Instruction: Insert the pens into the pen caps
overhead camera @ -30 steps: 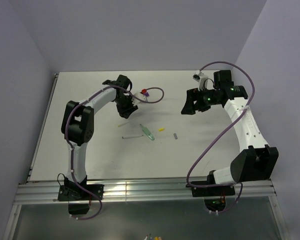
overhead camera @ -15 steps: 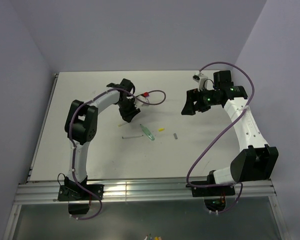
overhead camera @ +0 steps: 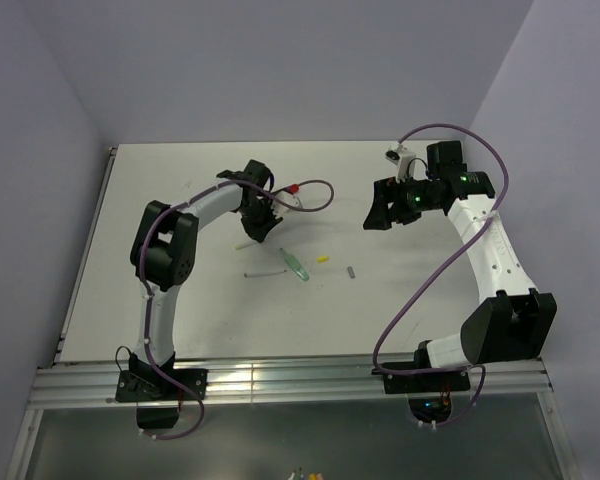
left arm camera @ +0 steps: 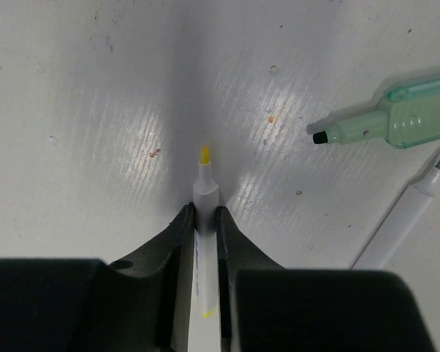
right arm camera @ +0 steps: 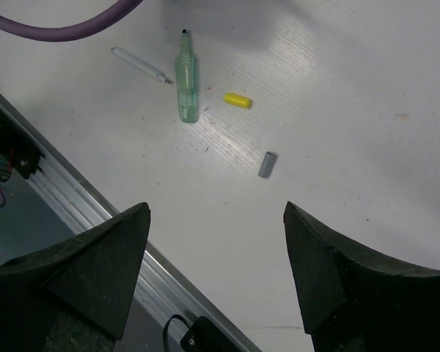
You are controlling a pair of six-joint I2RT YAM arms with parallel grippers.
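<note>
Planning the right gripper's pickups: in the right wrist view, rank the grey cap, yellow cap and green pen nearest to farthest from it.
1. Grey cap, right of centre, closest to the right gripper.
2. Yellow cap, above it, mid-frame.
3. Green pen, upper left.
</note>
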